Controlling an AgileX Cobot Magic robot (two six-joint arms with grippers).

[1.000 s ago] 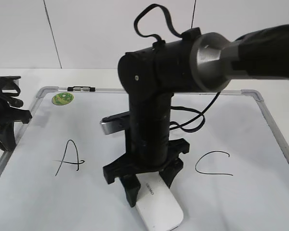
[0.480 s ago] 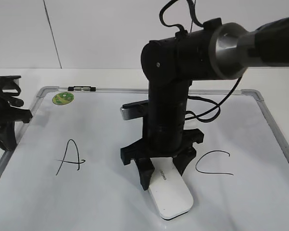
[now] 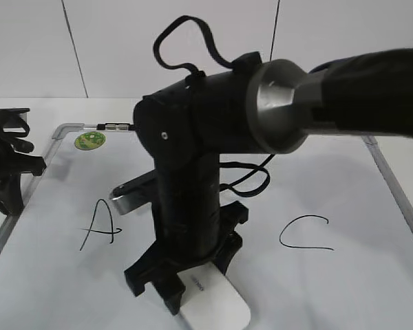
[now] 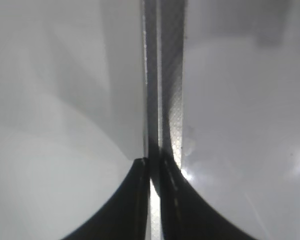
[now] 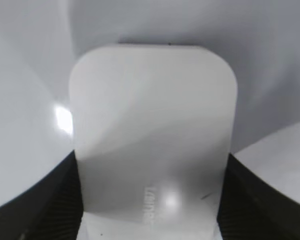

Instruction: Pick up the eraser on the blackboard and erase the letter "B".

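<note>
My right gripper [image 3: 193, 283] is shut on the eraser [image 3: 219, 309], a white glossy block pressed on the blackboard [image 3: 344, 275] near its front edge, between the letters "A" [image 3: 96, 227] and "C" [image 3: 304, 234]. In the right wrist view the eraser [image 5: 152, 130] fills the space between the two jaws [image 5: 150, 210]. No letter "B" shows; the arm covers the middle of the board. My left gripper [image 3: 7, 172] rests at the board's left edge. In its wrist view the jaws [image 4: 154, 200] are shut over the board's metal frame [image 4: 165, 75].
A round green sticker [image 3: 89, 140] sits at the board's far left corner, by a small clip [image 3: 115, 126] on the frame. The big black right arm [image 3: 213, 130] reaches in from the right over the board. A white wall stands behind.
The right gripper slid the eraser right across the board's middle, then back left; it is now further left and nearer the front edge. The left arm has not moved.
</note>
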